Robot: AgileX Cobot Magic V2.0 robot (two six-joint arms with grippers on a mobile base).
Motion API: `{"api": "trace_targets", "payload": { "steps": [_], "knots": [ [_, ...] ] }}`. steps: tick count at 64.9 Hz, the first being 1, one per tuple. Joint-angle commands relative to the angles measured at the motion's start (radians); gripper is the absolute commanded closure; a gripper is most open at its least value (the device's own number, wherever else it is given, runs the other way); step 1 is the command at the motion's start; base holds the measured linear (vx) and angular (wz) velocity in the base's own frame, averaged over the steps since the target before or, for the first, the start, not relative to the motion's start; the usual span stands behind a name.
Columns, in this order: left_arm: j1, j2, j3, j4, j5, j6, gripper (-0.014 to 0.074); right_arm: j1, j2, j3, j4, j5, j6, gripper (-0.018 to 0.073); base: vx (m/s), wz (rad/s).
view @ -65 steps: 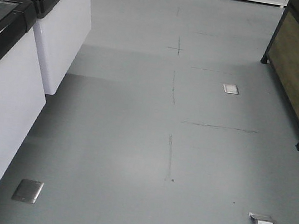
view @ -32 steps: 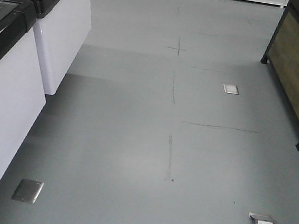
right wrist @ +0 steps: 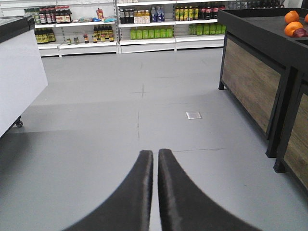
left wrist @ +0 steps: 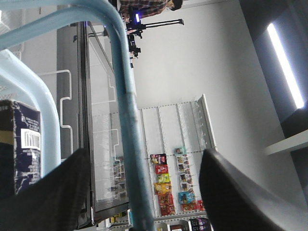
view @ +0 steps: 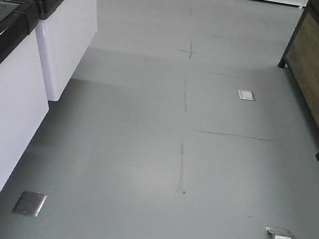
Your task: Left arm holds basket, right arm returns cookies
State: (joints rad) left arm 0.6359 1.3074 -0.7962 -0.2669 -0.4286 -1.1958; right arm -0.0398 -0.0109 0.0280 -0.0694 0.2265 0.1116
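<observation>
The basket handle is pale blue. At lower left, the cookies carton is dark navy with a white barcode label. The floor is plain grey with thin dark lines, and the freezer is white with a black rim. The right end effector is matte black. The produce stand has a black frame and brown wood-grain panels, with bright oranges at upper right.

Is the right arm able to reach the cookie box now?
Probably not: the right tool is shut and faces bare floor; the cookie box shows only in the left wrist view, by the basket handle.

cookies cropped at left, basket mostly cropped
</observation>
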Motion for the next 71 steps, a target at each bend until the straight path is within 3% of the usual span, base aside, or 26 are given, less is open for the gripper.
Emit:
{"api": "trace_targets", "payload": {
  "steps": [1, 10, 31, 71],
  "knots": [
    [-0.008, -0.012, -0.025, 0.057, -0.1, -0.058, 0.0136, -0.008, -0.013, 0.018, -0.01, -0.071, -0.003, 0.0566, 0.0, 0.0],
    [-0.008, -0.005, -0.025, 0.101, -0.111, -0.117, 0.0136, -0.008, -0.013, 0.018, -0.01, -0.071, -0.003, 0.0566, 0.0, 0.0],
    [-0.008, -0.006, -0.025, 0.109, -0.114, -0.129, 0.0169, -0.008, -0.013, 0.018, -0.01, -0.071, -0.003, 0.0566, 0.0, 0.0],
    [-0.007, -0.006, -0.025, 0.109, -0.114, -0.129, 0.0556, -0.008, -0.013, 0.018, -0.01, -0.071, -0.003, 0.0566, 0.0, 0.0]
  ]
}}
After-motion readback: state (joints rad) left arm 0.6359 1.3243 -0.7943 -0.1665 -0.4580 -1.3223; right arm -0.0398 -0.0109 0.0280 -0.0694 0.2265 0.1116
